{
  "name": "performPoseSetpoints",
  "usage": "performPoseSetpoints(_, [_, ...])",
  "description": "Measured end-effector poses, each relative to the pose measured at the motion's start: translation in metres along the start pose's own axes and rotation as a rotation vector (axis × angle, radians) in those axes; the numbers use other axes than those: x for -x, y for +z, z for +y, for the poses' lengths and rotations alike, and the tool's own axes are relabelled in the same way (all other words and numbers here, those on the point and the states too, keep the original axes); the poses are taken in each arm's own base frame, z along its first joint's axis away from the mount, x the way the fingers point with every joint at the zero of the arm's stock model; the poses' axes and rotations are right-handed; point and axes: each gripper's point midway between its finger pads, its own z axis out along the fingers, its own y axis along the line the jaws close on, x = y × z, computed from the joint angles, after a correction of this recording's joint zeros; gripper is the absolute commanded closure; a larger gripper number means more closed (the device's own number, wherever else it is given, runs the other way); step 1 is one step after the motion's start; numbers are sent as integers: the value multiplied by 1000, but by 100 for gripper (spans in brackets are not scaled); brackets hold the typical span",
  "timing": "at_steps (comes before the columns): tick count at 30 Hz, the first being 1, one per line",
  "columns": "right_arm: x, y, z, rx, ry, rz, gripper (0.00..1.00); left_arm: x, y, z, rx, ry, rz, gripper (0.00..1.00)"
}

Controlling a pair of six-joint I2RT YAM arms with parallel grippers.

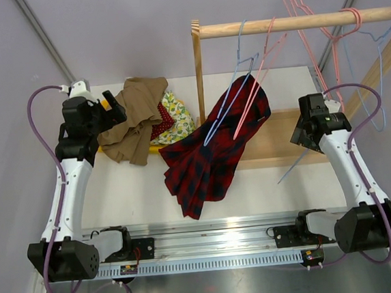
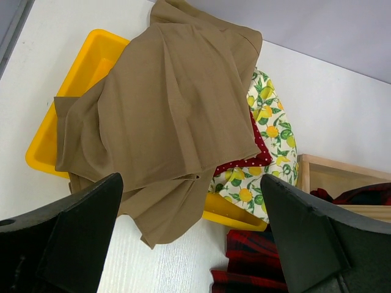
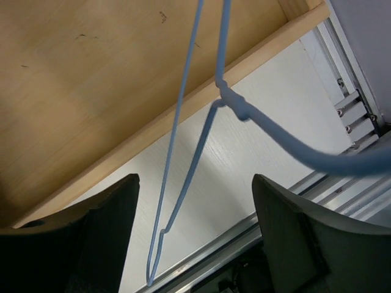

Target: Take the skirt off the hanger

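Observation:
The red and dark plaid skirt (image 1: 210,152) lies slanted below the wooden rod, its lower part spread on the white table. A pale-blue wire hanger (image 1: 227,106) hooked on the rod lies across its upper part, beside a pink hanger (image 1: 256,96). The skirt's edge also shows in the left wrist view (image 2: 256,262). My left gripper (image 1: 113,107) is open and empty (image 2: 190,177) over a tan cloth. My right gripper (image 1: 299,137) is open (image 3: 195,177); a second pale-blue hanger (image 3: 183,152) dangles between its fingers without touching them.
A yellow bin (image 2: 91,55) at the back left holds the tan cloth (image 2: 171,104), a lemon-print garment (image 2: 272,131) and a red dotted one (image 2: 256,155). The wooden rack (image 1: 294,22) with its base board (image 3: 91,79) stands at the back right. More pink and blue hangers (image 1: 350,37) hang there.

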Motion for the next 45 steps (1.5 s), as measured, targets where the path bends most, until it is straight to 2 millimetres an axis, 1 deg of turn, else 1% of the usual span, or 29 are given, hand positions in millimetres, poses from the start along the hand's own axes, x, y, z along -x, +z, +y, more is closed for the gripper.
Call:
performPoseSetpoints(1, [0,1,2,5,1,3,31,0,0,-1,-3,-1,0,1])
performPoseSetpoints(2, [0,3,4,11,2,9,36,0,-1,-1,-7,-3,-1,1])
performPoseSetpoints(3, [0,6,7,16,1,16,46,1,-2,-2,-11,-4,-3,1])
performPoseSetpoints(6, [-5,18,18,35,6,42,52,3,-5,-4,-18,-7,-12,1])
performPoseSetpoints(7, [-9,23,20,37,2,55,61,4,-6,-4,-19,-7,-16,1])
performPoseSetpoints(8, [-14,28,22,36,-5,70,63,5,-7,-5,-20,-7,-18,1])
performPoseSetpoints(10, [-23,38,23,28,-10,94,63,6,-8,-5,-21,-7,-21,1])
performPoseSetpoints(12, [-33,43,22,23,-19,116,68,5,-8,-5,-21,-7,-21,1])
performPoseSetpoints(13, [-35,45,21,20,-23,122,75,5,-8,-5,-21,-7,-21,1])
performPoseSetpoints(14, [-37,45,21,19,-26,127,94,5,-8,-5,-21,-7,-21,1])
performPoseSetpoints(15, [-38,46,21,20,-31,127,98,5,-8,-5,-22,-7,-21,1])
performPoseSetpoints(16, [-38,47,22,26,-27,126,100,5,-8,-5,-22,-7,-21,1])
performPoseSetpoints(24, [-29,39,23,56,1,79,100,5,-8,-5,-23,-7,-20,1])
performPoseSetpoints(25, [-29,38,23,57,2,77,89,5,-8,-5,-23,-7,-20,1])
performPoseSetpoints(27, [-28,36,24,63,9,77,51,5,-8,-5,-23,-7,-20,1])
performPoseSetpoints(28, [-28,35,25,68,6,77,28,5,-8,-5,-23,-7,-20,1])
performPoseSetpoints(29, [-27,33,25,73,6,79,22,5,-8,-5,-23,-7,-20,1])
performPoseSetpoints(31, [-22,27,25,80,5,68,17,5,-8,-5,-23,-7,-20,1])
performPoseSetpoints(34, [-8,9,20,93,22,21,17,5,-8,-5,-23,-7,-20,1])
performPoseSetpoints(40, [22,-32,1,92,72,-107,17,5,-8,-6,-26,-7,-19,1])
performPoseSetpoints(43, [27,-41,-6,81,76,-134,18,5,-8,-6,-29,-7,-17,1])
performPoseSetpoints(45, [27,-42,-11,65,69,-134,18,5,-8,-7,-32,-8,-17,1])
